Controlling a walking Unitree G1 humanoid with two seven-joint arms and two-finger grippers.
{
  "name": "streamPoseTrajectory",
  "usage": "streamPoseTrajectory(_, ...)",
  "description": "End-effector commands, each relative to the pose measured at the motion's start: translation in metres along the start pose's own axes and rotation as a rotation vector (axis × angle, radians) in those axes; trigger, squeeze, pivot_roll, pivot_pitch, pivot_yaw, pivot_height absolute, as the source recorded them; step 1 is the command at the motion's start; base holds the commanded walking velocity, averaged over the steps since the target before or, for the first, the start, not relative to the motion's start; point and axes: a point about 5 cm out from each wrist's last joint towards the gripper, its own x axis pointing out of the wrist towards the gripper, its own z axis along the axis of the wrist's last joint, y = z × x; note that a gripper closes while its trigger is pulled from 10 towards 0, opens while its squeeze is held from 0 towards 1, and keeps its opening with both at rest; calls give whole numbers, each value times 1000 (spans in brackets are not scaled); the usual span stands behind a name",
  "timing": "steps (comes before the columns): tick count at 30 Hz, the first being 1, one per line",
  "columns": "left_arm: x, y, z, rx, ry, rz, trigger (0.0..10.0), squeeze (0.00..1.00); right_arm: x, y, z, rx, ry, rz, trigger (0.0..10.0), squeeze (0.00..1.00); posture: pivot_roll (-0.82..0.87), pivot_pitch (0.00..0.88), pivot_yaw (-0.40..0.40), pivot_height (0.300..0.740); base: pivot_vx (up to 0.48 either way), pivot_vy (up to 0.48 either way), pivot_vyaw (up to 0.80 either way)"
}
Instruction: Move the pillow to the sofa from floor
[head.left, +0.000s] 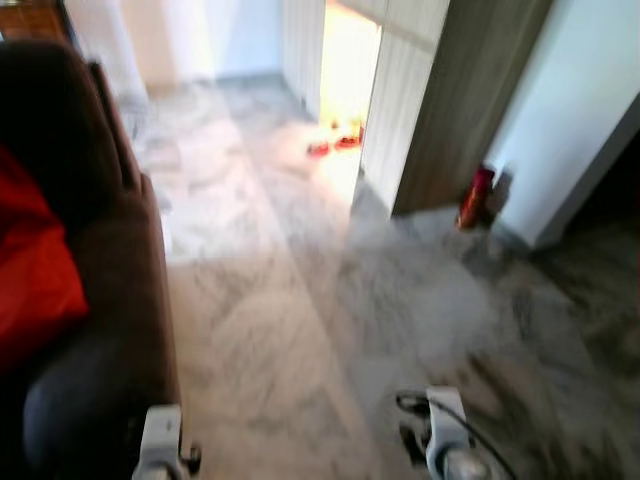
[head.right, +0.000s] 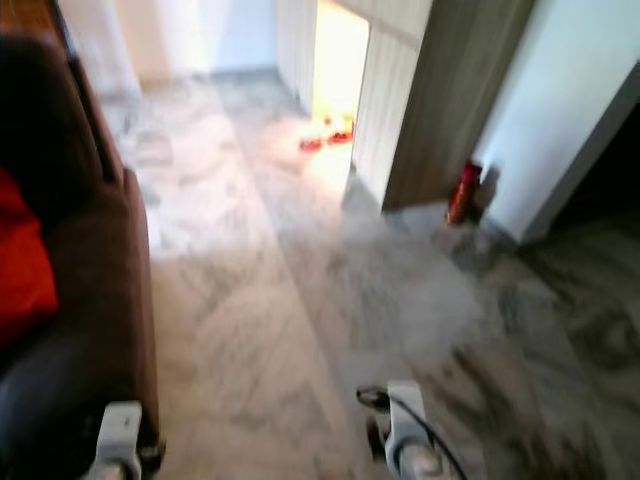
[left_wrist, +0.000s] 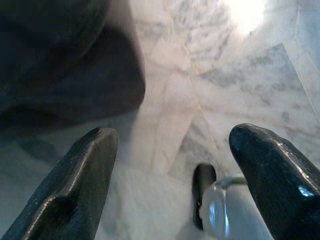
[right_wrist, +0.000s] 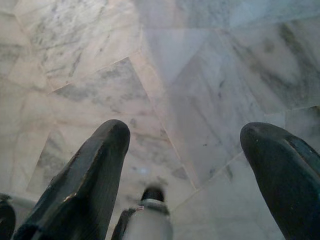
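Note:
A red pillow (head.left: 35, 265) lies on the dark brown sofa (head.left: 95, 300) along the left side of the head views. Both silver arms hang low at the bottom edge, the left arm (head.left: 160, 445) beside the sofa's end and the right arm (head.left: 445, 435) over the marble floor. In the left wrist view my left gripper (left_wrist: 172, 165) is open, pointing down at the floor with the sofa's dark base beside it. My right gripper (right_wrist: 185, 160) is open too, above bare marble tiles. Nothing is between either pair of fingers.
Grey-white marble floor (head.left: 300, 300) stretches ahead. A ribbed cabinet with a wood side panel (head.left: 440, 110) stands ahead right, with a red bottle-like object (head.left: 476, 197) at its foot. Small red items (head.left: 335, 143) lie in a brightly lit doorway beyond. The head views are blurred.

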Motion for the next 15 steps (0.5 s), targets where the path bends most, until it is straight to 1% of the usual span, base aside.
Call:
streamPoseTrajectory(1, -1, -8, -3, -5, 13, -20, 10000, 0, -1, -10, -5, -1, 15, -28, 10000, 0, 131, 66, -47, 704, 277, 0, 0)
streamPoseTrajectory(9, -1, -7, -4, -1, 15, -17, 10000, 0, -1, -9, -4, 10, 7, -21, 10000, 0, 130, 68, -46, 704, 277, 0, 0)
streamPoseTrajectory(15, -1, -7, -4, -3, 10, -16, 10000, 0, -1, -9, -4, 5, 8, -16, 10000, 0, 131, 70, -46, 704, 0, 0, 0)
